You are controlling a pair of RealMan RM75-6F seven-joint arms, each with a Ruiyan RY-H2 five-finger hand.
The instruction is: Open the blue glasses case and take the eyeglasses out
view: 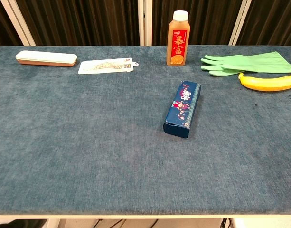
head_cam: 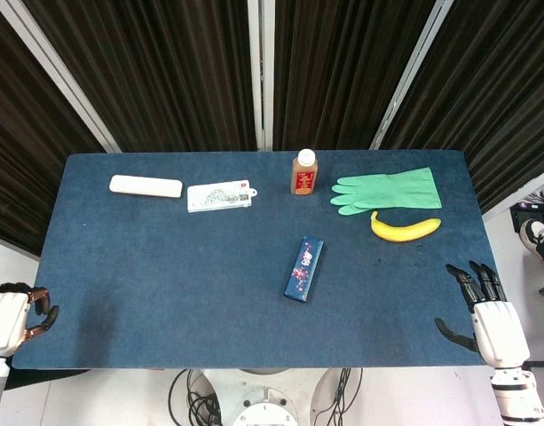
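Blue glasses case (head_cam: pixel 303 267) is lying shut near the middle of the desk (head_cam: pixel 165 266), a little toward 4 o'clock, with its long side pointing from 6 to 12 and leaning a bit to 1. It is lying flat with nothing touching it, so a hand could come at it from either side. I think the job is not starting yet, because both hands are waiting far from the case. The left hand (head_cam: pixel 10 318) is sitting off the desk at the 8 o'clock corner, with its fingers (head_cam: pixel 39 306) curling in and holding nothing. The right hand (head_cam: pixel 493 324) is resting at the 4 o'clock corner, with its fingers (head_cam: pixel 474 281) spreading apart and holding nothing. The right hand is nearer the case, so it may be the better one to reach first. At 12 o'clock a bottle (head_cam: pixel 304 172) is standing up, and at 1 and 2 o'clock a green glove (head_cam: pixel 389 190) and a banana (head_cam: pixel 405 229) are lying close together.
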